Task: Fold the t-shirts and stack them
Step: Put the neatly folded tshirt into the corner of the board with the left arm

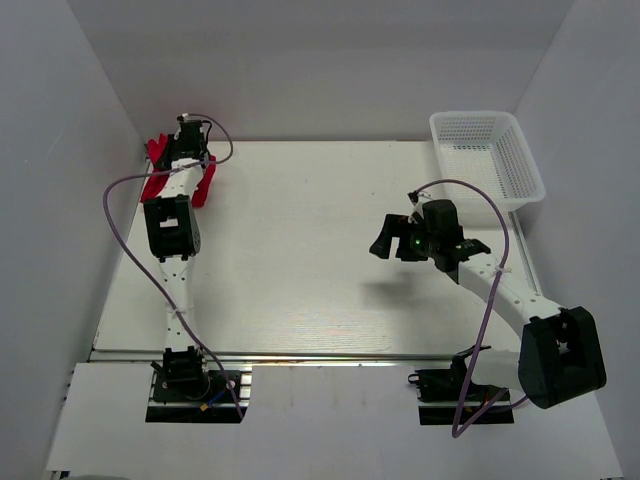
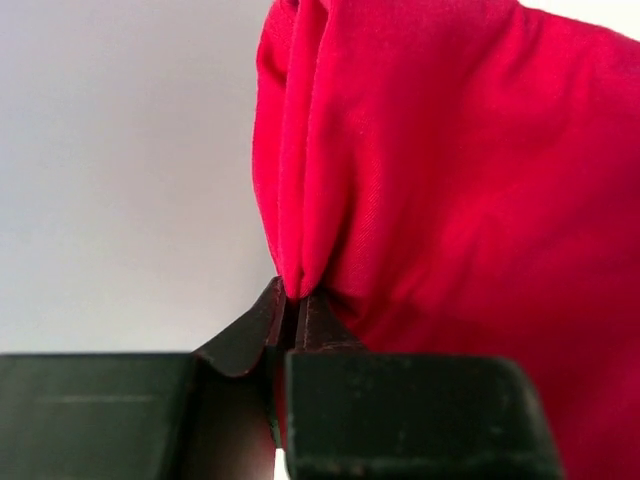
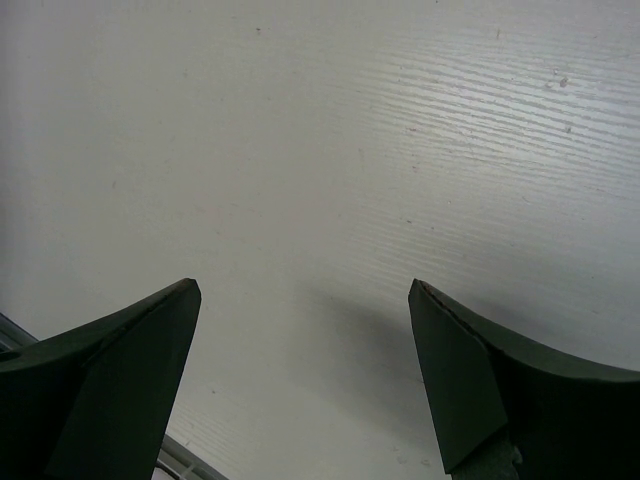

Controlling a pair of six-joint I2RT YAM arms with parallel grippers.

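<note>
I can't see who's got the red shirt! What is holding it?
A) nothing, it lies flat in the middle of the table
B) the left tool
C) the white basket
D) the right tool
B: the left tool is pinched shut on a fold of the red t-shirt, while the right tool hangs open above the table with nothing in it.

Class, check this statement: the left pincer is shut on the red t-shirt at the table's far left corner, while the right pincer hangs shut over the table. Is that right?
No. The right pincer is open, not shut: the right wrist view shows its jaws wide apart over the table. The left pincer is indeed shut on the red t-shirt at the far left corner.
</note>
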